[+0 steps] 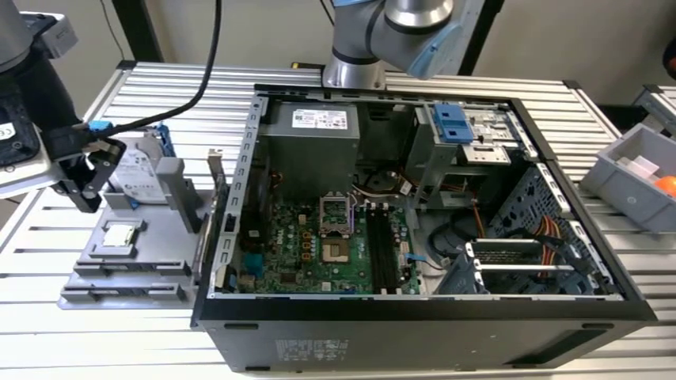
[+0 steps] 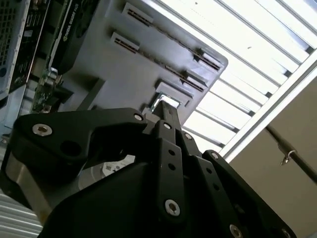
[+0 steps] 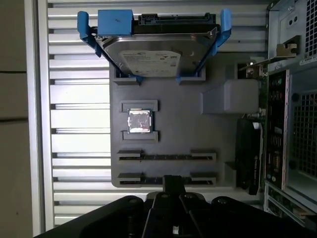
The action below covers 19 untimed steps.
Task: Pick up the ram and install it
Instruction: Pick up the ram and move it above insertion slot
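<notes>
Hovering above the grey tray (image 3: 190,131), the claw (image 3: 174,179) — fingers pinched narrow — hangs near the ram (image 3: 168,156).

Strong overhead light glares white off the slatted table (image 2: 257,44) in the second wrist view; the gripper (image 2: 165,110) looms black, backlit.

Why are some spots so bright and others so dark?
In the second wrist view the table slats wash out white behind the dark tool; in the first wrist view the hard drive catches glare; the exterior view's computer case is shadowed inside.
</notes>
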Available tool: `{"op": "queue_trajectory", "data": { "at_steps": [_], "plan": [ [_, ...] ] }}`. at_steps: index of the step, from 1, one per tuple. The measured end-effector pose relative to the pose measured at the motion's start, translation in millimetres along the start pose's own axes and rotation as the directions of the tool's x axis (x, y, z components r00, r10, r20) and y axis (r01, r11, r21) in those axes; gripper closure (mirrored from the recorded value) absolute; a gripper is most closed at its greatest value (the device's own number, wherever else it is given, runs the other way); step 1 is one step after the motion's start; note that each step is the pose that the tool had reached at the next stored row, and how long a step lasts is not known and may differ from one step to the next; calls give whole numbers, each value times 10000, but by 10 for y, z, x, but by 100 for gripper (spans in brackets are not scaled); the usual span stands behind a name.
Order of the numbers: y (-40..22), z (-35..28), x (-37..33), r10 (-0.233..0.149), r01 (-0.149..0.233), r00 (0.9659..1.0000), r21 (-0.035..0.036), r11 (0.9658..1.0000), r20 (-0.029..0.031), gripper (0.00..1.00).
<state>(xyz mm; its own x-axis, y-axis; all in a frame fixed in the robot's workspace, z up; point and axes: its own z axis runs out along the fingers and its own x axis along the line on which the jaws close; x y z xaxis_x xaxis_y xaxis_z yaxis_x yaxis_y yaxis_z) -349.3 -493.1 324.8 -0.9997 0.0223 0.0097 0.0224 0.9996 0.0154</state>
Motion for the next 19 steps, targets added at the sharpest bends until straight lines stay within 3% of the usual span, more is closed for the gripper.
{"op": "queue_trajectory", "data": {
  "at_steps": [11, 19],
  "plan": [
    [-27, 5, 0, -1, 1, 10000, 0, 10000, 21, 100],
    [-120, 7, -1, 0, 0, 10000, 0, 10000, 41, 100]
  ]
}}
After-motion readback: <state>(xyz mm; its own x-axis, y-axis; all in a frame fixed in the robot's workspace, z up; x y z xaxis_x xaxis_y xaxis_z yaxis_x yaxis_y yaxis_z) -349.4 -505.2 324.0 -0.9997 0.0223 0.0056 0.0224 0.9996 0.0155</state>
